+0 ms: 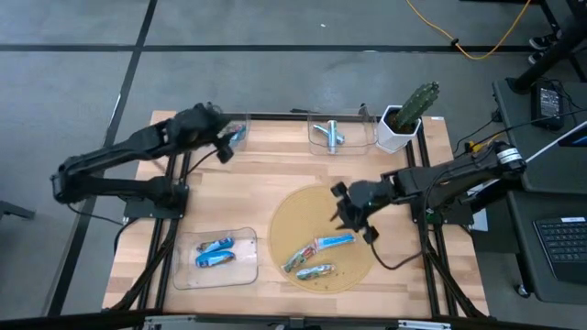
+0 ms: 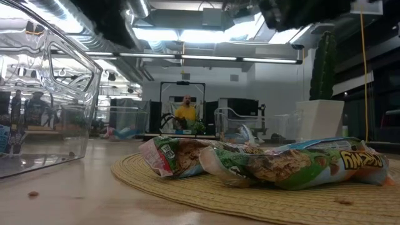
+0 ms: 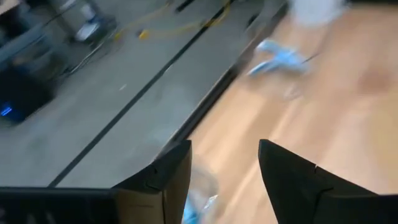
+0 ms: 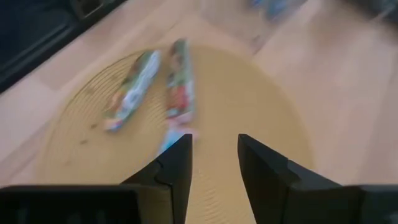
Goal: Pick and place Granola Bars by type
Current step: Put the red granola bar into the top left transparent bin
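Three multicoloured foil bars lie flat on the round woven mat (image 1: 303, 215): one with a blue end (image 1: 332, 242), two greenish ones (image 1: 298, 259) (image 1: 317, 271). The low view shows them close up (image 2: 294, 165). My right gripper (image 1: 353, 218) hovers open over the mat's far part; its wrist view shows bars (image 4: 180, 87) ahead of it. My left gripper (image 1: 226, 145) is open at the far-left clear tray (image 1: 246, 122), where a blue bar (image 1: 238, 137) lies; blue foil (image 3: 198, 205) shows below its fingers. Two blue bars (image 1: 215, 253) lie in the near-left tray. Silver bars (image 1: 327, 135) lie in the far middle tray.
A white pot with a cactus (image 1: 404, 119) stands at the far right corner, beside the middle tray (image 1: 358, 145). The near-left clear tray (image 1: 246, 275) sits beside the mat. Bare wood (image 1: 266, 174) lies between the trays and the mat. A person (image 2: 185, 111) stands far behind the table.
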`<act>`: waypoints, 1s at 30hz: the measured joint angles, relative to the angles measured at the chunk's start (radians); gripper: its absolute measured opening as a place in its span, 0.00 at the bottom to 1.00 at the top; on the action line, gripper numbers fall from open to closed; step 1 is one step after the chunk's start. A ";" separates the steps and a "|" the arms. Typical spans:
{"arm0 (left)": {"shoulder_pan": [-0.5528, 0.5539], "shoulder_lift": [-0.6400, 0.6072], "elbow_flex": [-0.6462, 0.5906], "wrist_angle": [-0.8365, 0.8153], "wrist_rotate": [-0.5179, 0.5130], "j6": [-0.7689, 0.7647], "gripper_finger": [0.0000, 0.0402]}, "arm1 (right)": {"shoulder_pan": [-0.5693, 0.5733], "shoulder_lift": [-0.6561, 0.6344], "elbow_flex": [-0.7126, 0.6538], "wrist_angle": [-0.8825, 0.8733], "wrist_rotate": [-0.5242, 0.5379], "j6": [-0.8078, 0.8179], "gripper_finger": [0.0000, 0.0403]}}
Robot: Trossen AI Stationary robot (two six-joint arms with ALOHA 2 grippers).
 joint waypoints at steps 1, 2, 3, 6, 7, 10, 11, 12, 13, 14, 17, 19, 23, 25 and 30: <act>-0.035 -0.025 0.000 -0.002 0.000 -0.017 0.44 | 0.014 0.000 -0.017 -0.002 0.000 0.017 0.33; -0.071 -0.047 0.000 -0.001 0.000 -0.032 0.43 | 0.029 0.000 -0.033 -0.002 0.000 0.030 0.33; -0.106 -0.065 0.000 0.000 0.003 -0.050 0.43 | 0.042 0.000 -0.052 0.005 0.000 0.053 0.33; -0.213 -0.103 0.000 0.011 0.026 -0.101 0.43 | 0.070 0.001 -0.122 0.067 0.016 0.122 0.33; -0.249 -0.110 0.000 0.016 0.025 -0.118 0.42 | 0.076 0.001 -0.141 0.098 0.036 0.148 0.33; -0.349 -0.115 0.000 0.028 -0.005 -0.148 0.43 | 0.079 0.000 -0.203 0.164 0.095 0.208 0.33; -0.378 -0.113 0.000 0.031 -0.026 -0.152 0.43 | 0.078 0.001 -0.222 0.172 0.103 0.209 0.33; -0.406 -0.109 0.000 0.034 -0.055 -0.153 0.43 | 0.074 0.001 -0.236 0.178 0.103 0.208 0.33; -0.432 -0.104 0.000 0.036 -0.083 -0.152 0.42 | 0.070 0.001 -0.244 0.179 0.103 0.209 0.33; -0.454 -0.099 0.000 0.038 -0.113 -0.152 0.42 | 0.066 0.001 -0.249 0.179 0.103 0.215 0.33; -0.504 -0.085 0.000 0.050 -0.178 -0.151 0.42 | 0.055 0.001 -0.254 0.175 0.104 0.262 0.33; -0.526 -0.076 0.000 0.049 -0.197 -0.151 0.41 | 0.054 0.000 -0.254 0.175 0.111 0.292 0.33; -0.551 -0.062 0.000 0.049 -0.219 -0.149 0.42 | 0.058 0.025 -0.254 0.144 0.130 0.381 0.34; -0.559 -0.060 -0.001 0.049 -0.222 -0.149 0.42 | 0.059 0.053 -0.254 0.127 0.131 0.409 0.37; -0.563 -0.056 -0.001 0.050 -0.222 -0.151 0.41 | 0.067 0.131 -0.254 0.111 0.137 0.470 0.52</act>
